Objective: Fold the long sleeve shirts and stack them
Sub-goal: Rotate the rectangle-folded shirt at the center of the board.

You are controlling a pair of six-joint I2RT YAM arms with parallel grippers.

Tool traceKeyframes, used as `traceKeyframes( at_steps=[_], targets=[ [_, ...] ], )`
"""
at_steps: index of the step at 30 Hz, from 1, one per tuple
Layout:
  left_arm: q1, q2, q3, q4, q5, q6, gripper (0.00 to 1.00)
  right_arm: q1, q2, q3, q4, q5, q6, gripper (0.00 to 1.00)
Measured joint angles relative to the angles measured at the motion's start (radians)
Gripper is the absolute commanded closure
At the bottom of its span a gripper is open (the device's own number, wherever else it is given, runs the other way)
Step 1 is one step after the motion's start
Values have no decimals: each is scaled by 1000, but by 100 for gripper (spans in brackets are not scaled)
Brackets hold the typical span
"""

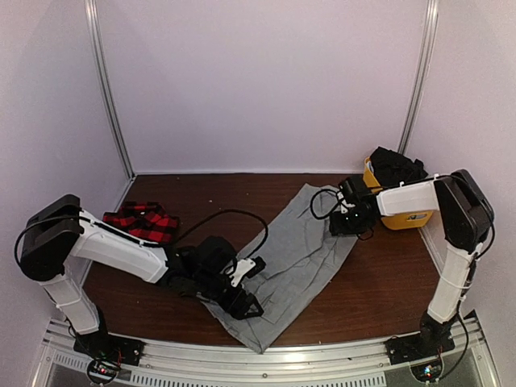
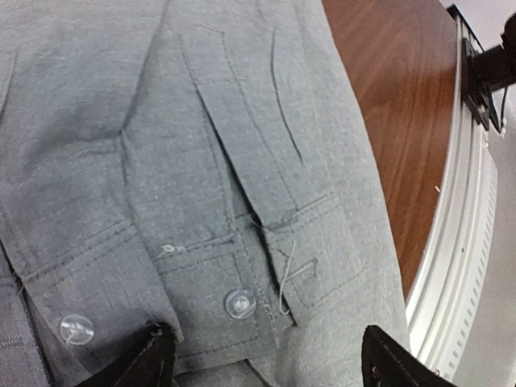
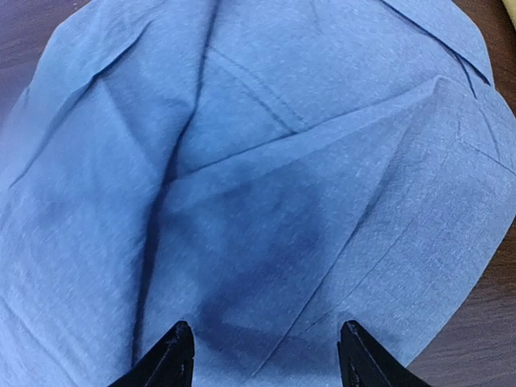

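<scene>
Left gripper [image 2: 270, 364]: released, spread over grey shirt [image 2: 201, 161] cuff directly beneath.
Right gripper [image 3: 266, 361]: released; advise pinching both layers squarely.

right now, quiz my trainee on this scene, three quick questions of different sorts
1. True or false: the plaid shirt lies apart from the grey shirt.
2. What fills the yellow bin? A) dark cloth B) shoes C) nothing
3. Fill in: the left claw and the right claw both hang ___ above the grey shirt.
Key: 1 true; 2 A; 3 open.
</scene>
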State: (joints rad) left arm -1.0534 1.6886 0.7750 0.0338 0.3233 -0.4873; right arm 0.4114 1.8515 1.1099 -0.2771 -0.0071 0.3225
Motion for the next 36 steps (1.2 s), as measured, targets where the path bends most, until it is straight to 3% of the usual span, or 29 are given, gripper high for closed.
traceKeyframes(
  at_steps=[6, 13, 19, 25, 30, 36],
  targets=[
    [-42, 16, 54, -72, 16, 46, 11, -43, 105, 80, 44, -31, -12, 38],
    [-41, -49, 74, -87, -61, 82, 3, -43, 269, 290, 79, -49, -77, 39],
    [-41, -135, 74, -88, -156, 112, 2, -44, 445, 552, 56, -56, -149, 39],
    [-37, -106, 69, -97, -184, 135, 3, -44, 589, 799, 6, -105, -179, 38],
    [-36, 11, 69, -95, -146, 159, 6, -47, 559, 774, -11, -137, -187, 36],
    [-35, 58, 98, -79, -61, 206, 13, -47, 274, 477, 20, -147, -190, 20]
  ],
)
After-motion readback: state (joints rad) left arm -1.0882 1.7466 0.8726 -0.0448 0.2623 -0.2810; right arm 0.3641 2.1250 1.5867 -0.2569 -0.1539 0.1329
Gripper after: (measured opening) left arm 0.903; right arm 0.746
